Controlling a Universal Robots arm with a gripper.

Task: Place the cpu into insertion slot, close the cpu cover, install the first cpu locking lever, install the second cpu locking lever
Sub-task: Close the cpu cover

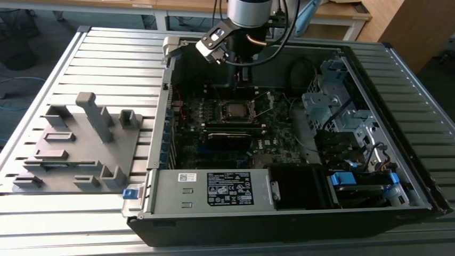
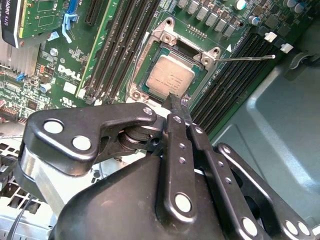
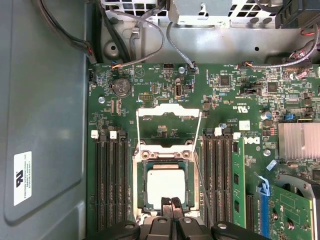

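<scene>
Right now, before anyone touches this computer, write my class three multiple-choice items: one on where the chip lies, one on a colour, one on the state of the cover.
1. Where does the chip lie? A in its socket; B on the floor; C in a person's hand.
2. What colour is the circuit board? A red; B green; C white.
3. How is the metal cover? A shut over the chip; B open, swung back; C removed altogether.
Answers: 1 A, it sits flat in the socket. 2 B, green shows across it in both wrist views. 3 B, it lies swung back and the chip's top is bare.
</scene>
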